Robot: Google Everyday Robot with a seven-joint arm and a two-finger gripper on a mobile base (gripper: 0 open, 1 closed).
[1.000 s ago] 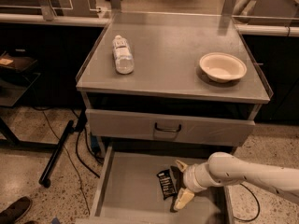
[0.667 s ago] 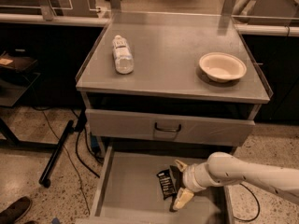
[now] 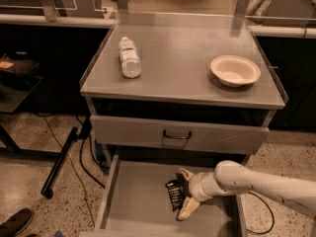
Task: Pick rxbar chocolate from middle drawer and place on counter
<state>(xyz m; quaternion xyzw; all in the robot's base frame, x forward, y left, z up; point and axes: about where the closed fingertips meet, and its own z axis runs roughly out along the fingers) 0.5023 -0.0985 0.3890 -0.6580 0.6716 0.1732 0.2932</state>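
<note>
Across the last 1 second almost nothing has shifted: the gripper [image 3: 185,191] has eased slightly lower in the open middle drawer [image 3: 132,201], and the rxbar chocolate [image 3: 174,194] lies flat on the drawer floor where it was, toward the right side. The jaws are spread, 1 pale finger above the bar's right end and 1 below it, so the bar lies at the mouth of the gap and is not yet pinched. That small motion suggests the arm is still finishing its reach and lining up for the squeeze; the pick itself has not happened. The counter [image 3: 182,73] above carries only a clear bottle [image 3: 129,57] on its left and a bowl [image 3: 235,70] on its right, with bare metal between them for the bar.
</note>
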